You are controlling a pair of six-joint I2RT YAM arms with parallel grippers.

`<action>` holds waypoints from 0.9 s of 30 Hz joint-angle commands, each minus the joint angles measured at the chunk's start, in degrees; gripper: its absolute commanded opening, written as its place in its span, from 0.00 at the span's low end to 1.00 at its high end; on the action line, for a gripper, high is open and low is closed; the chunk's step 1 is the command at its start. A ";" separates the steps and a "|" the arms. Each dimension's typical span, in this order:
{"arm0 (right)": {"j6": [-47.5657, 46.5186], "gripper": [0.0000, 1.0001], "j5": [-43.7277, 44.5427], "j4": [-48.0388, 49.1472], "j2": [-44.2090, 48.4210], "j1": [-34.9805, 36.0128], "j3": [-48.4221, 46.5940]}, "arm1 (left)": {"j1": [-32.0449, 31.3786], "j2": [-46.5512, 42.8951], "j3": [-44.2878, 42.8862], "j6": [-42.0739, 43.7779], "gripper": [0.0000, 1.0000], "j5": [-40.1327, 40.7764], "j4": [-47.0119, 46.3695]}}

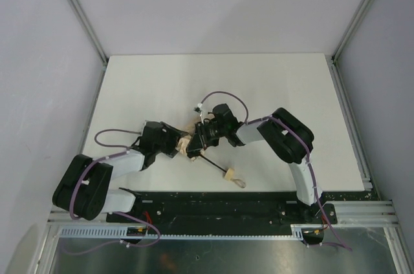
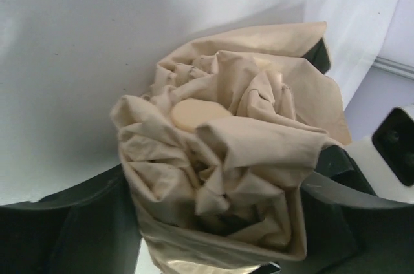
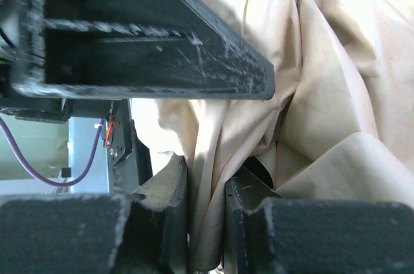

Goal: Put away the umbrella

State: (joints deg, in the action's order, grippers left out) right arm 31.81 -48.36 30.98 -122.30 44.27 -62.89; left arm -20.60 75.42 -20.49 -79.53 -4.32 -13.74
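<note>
The umbrella (image 1: 189, 145) lies at the table's middle with its beige canopy bunched between both grippers. Its thin black shaft (image 1: 210, 163) runs toward the near edge and ends in the tan handle (image 1: 229, 173) with its loop strap (image 1: 240, 183). My left gripper (image 1: 182, 145) comes in from the left. In the left wrist view the crumpled canopy (image 2: 226, 151) fills the left gripper (image 2: 220, 180) and presses against both fingers. A round tan cap (image 2: 194, 114) shows on top of the bundle. My right gripper (image 3: 207, 190) is shut on a hanging fold of canopy fabric (image 3: 336, 61).
A scuffed black bar (image 3: 155, 48) crosses the top of the right wrist view, close over the fabric. The white table (image 1: 162, 86) extends behind the arms, with frame posts (image 1: 81, 12) at both back corners. A black rail (image 1: 213, 206) runs along the near edge.
</note>
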 commanded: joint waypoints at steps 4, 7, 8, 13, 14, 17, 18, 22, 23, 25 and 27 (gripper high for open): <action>-0.30 0.00 1.21 -16.79 -1.54 2.43 3.48 | -1.21 2.43 1.42 5.80 0.34 5.63 3.45; -0.23 0.00 2.92 -18.43 1.09 2.77 3.48 | -1.24 2.43 1.84 7.15 0.06 5.18 3.00; 0.28 0.01 3.84 -18.86 2.15 2.80 3.48 | -1.22 2.35 2.15 7.22 0.03 4.97 2.57; 5.38 0.40 10.96 -22.83 10.67 2.48 3.56 | -1.20 0.45 3.48 8.58 0.00 2.66 0.81; 5.77 0.45 12.39 -24.23 13.13 2.35 3.56 | -1.20 -0.39 3.77 8.68 0.00 2.22 0.59; 6.69 0.51 13.06 -24.19 21.46 1.05 6.02 | -1.20 -3.16 5.45 8.18 0.00 0.99 -0.61; 7.39 0.52 13.04 -23.81 24.51 0.36 7.56 | -1.15 -4.22 6.25 7.82 0.00 0.37 -1.74; 8.68 0.62 16.67 -27.67 34.97 -3.90 12.95 | -1.03 -8.81 7.84 7.95 0.00 -1.19 -4.54; 9.44 0.66 19.90 -30.55 37.24 -4.80 13.88 | -1.03 -9.60 7.88 8.01 0.00 -1.47 -4.68; 13.50 0.70 26.68 -34.92 41.01 -7.07 16.32 | -1.02 -10.75 7.96 7.75 0.00 -2.12 -4.73; 19.62 0.71 32.52 -37.22 44.34 -9.20 19.85 | -1.02 -11.40 8.22 7.00 0.00 -2.65 -4.77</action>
State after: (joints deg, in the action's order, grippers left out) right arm 41.23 -29.19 3.11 -83.57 38.61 -48.47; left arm -21.89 66.17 -12.82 -74.32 -6.22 -17.45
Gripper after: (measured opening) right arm 0.698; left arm 0.388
